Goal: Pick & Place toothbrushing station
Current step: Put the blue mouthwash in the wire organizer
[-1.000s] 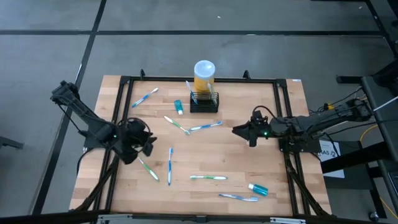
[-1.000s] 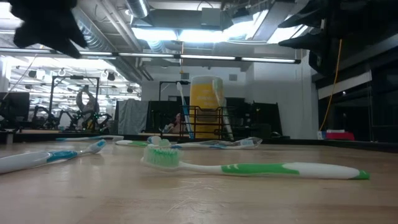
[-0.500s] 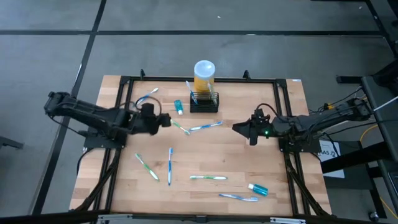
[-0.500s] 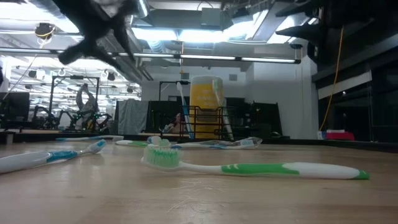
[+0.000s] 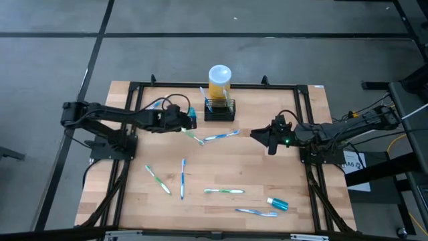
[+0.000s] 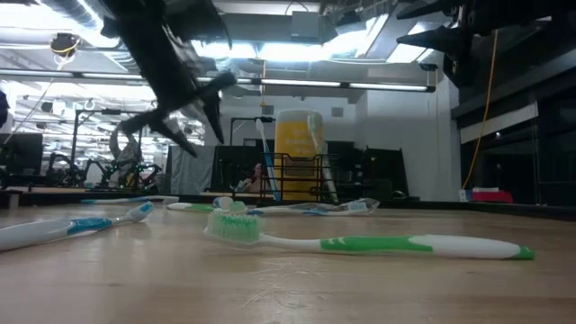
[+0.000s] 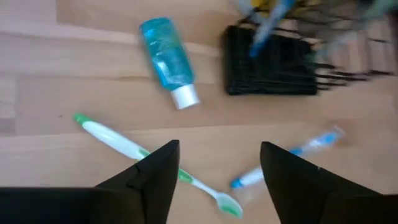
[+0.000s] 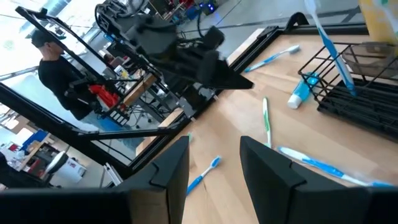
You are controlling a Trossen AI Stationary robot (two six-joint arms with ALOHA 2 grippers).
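While the left hand (image 5: pixel 188 121) hangs above the bench (image 5: pixel 267 174) just left of the toothbrushing station (image 5: pixel 219 110), we see its fingers (image 7: pixel 155 180) spread apart with nothing between them. From the left wrist view the black wire-mesh holder (image 7: pixel 273 68) sits ahead of the hand and off to one side, with a blue-handled toothbrush (image 7: pixel 267 28) standing in it, though that part is blurred and we can make out little more. A small teal tube (image 5: pixel 192 115) with a white cap lies on the wood just beside the holder, close under the left hand. A green toothbrush (image 7: pixel 155 163) and a blue one (image 7: pixel 286 158) lie on the boards between the hand and the holder.

We find the station near the far middle edge of the bench, directly in front of a yellow cylinder (image 5: pixel 219 82) with a white round top. The right hand (image 5: pixel 259 136) hovers over the right half of the bench, well apart from the station, fingers (image 8: pixel 267 168) spread and empty. More toothbrushes (image 5: pixel 224 191) lie scattered across the near half of the bench.
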